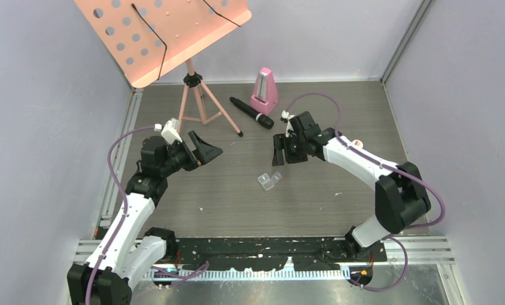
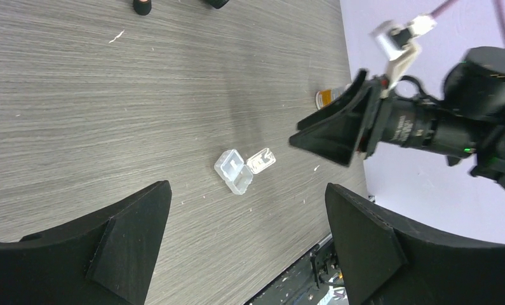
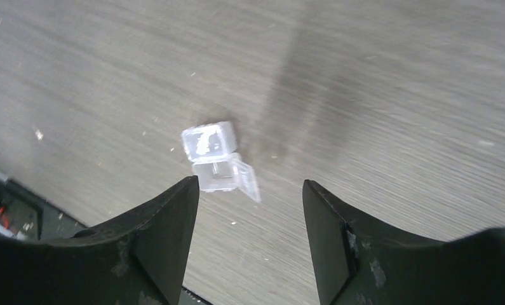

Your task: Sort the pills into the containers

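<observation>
On the table (image 1: pixel 224 197) the pill box (image 1: pixel 270 181) lies with one lid open, seemingly for filling. The left gripper (image 1: pixel 206 151) and right gripper (image 1: pixel 280 157) hover spread and empty.

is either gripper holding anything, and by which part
Nothing held: left gripper and right gripper are open and empty; pill box lies free on the table.

Bare grey wood-grain tabletop (image 1: pixel 224 197) on every side of the small clear plastic two-compartment pill box (image 1: pixel 269 181), with open-jawed left gripper (image 1: pixel 206 150) and right gripper (image 1: pixel 279 152) raised to either side; farther back, crowded by pink tripod music stand (image 1: pixel 195 101), black microphone (image 1: pixel 251 112) and pink metronome (image 1: pixel 265 92).
</observation>
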Robot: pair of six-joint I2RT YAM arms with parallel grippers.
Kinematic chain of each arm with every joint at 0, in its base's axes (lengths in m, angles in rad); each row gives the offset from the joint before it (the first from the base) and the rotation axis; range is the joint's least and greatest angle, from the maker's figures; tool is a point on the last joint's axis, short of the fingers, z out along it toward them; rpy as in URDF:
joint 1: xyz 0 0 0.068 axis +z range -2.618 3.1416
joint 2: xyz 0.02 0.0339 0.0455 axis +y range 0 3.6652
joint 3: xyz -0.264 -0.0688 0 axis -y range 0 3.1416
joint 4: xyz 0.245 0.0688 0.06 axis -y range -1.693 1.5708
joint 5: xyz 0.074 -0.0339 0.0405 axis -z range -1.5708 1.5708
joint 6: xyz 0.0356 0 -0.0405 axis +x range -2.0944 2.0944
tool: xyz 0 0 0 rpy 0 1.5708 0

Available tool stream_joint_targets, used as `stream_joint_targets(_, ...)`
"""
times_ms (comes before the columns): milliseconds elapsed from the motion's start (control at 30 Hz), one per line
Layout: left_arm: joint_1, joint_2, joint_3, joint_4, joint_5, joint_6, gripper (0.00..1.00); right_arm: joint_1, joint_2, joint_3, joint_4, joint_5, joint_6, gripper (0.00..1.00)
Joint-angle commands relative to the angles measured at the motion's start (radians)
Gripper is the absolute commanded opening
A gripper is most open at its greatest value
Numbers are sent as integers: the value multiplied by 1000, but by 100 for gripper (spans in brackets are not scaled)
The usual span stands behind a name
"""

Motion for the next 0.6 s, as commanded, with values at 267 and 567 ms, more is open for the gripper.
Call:
stream_joint_targets(267,-12,2,21,-3,-2,84,93,-139,-375,-5,-170,834,176,79)
stream_joint_targets(567,-30,0,23,-20,-18,90,93,-302,-366,-75,-193,902,225,96)
